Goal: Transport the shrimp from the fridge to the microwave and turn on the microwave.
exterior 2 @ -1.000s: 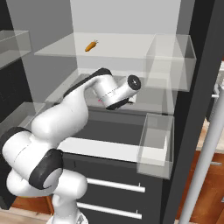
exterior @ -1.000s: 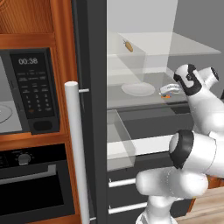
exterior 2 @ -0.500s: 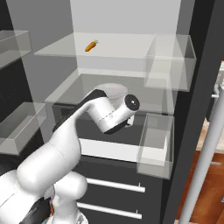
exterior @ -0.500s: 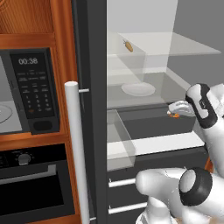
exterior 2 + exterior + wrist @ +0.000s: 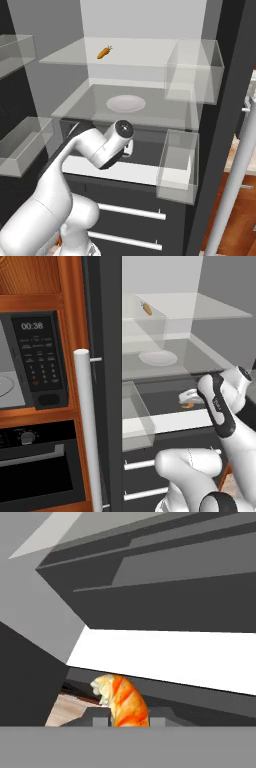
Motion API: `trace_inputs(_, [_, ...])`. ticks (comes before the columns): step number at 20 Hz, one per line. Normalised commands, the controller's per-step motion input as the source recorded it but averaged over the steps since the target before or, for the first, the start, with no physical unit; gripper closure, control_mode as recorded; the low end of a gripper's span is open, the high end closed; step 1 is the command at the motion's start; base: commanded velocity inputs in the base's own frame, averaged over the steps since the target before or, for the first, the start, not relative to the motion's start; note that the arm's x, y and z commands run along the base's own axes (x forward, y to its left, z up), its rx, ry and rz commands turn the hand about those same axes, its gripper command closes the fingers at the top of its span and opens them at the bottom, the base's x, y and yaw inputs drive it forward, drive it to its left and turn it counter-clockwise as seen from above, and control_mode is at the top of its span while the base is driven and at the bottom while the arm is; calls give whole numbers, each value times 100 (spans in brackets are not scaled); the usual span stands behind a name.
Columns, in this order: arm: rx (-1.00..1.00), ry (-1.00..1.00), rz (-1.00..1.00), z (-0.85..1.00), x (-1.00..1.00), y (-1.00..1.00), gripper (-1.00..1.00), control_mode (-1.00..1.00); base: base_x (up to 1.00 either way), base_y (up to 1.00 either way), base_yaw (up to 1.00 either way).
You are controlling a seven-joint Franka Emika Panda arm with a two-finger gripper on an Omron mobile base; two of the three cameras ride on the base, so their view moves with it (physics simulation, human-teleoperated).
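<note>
Between the gripper's [image 5: 129,722] fingers sits the shrimp [image 5: 121,704], pinched low on its curled body so that most of it sticks up past the tips; in the left base view the same orange speck [image 5: 187,404] hangs at the hand, just in front of the open fridge [image 5: 107,381] and over its dark lower drawer. The step in hand looks like carrying the catch out and across to the left, so the grip should be kept steady, since so small and rounded a thing could slip or twist if the hand swings fast. My advice is to draw the arm straight back toward the base until it is clear of the clear door bins and the long white handle [image 5: 88,426], and only then turn left. Farther in, a pale plate [image 5: 126,103] lies on the middle glass shelf, and a straight orange piece [image 5: 104,52] rests on the shelf above. Far to the left, set in the wooden cabinet [image 5: 67,331], stands the microwave [image 5: 30,361] with its keypad lit, and a black oven [image 5: 37,466] below it.
</note>
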Motion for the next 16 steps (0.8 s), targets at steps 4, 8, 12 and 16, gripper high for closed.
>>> trace_inputs(4, [-14, 0, 3, 0, -7, 48, 100, -100, 0, 0, 0])
trace_inputs(8, [-1, 0, 0, 0, 0, 8, 100, -100, 0, 0, 0])
trace_inputs(12, [0, 0, 0, 0, 0, 0, 100, -100, 0, 0, 0])
trace_inputs(16, [0, -2, 0, 0, -6, 0, 100, -100, 0, 0, 0])
